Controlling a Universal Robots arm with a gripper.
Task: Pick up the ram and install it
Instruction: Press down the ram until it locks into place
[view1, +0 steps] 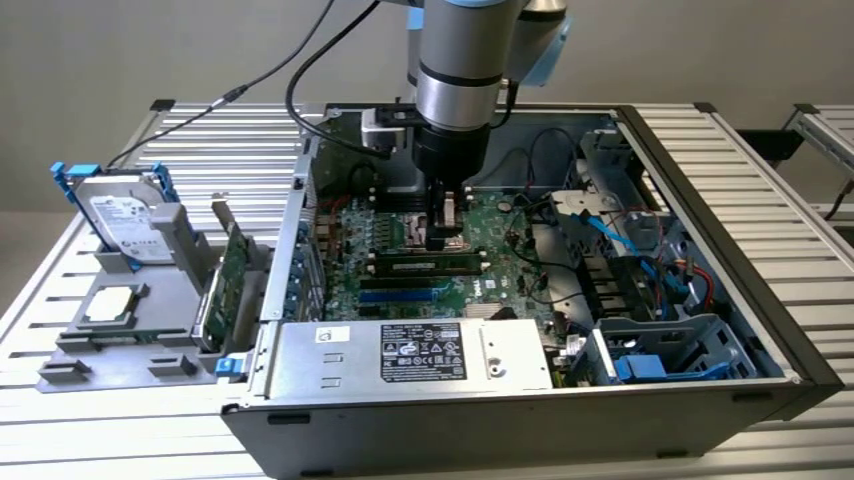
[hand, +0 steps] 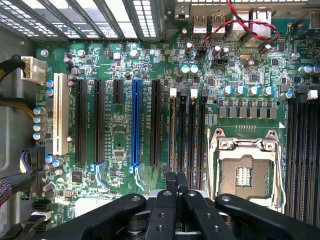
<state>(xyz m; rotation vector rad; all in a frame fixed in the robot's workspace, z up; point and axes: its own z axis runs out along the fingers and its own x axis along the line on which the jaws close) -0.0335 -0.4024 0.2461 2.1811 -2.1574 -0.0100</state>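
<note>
Ram (view1: 427, 266): stands on edge in a memory slot on the motherboard (view1: 380, 235), inside the open computer case (view1: 787, 340), directly under my gripper (view1: 447, 238), whose fingers are closed together. Gray holder (view1: 80, 345) beside the case carries a hard drive (view1: 120, 220) and an expansion card (view1: 234, 270).

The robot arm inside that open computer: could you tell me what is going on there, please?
A Universal Robots arm is working inside the open computer case. Its gripper is shut and hangs low over the motherboard, with its tips above the black memory slots beside the empty CPU socket. What looks like the ram lies along those slots. I cannot tell whether it is fully seated or whether the gripper touches it.
</note>
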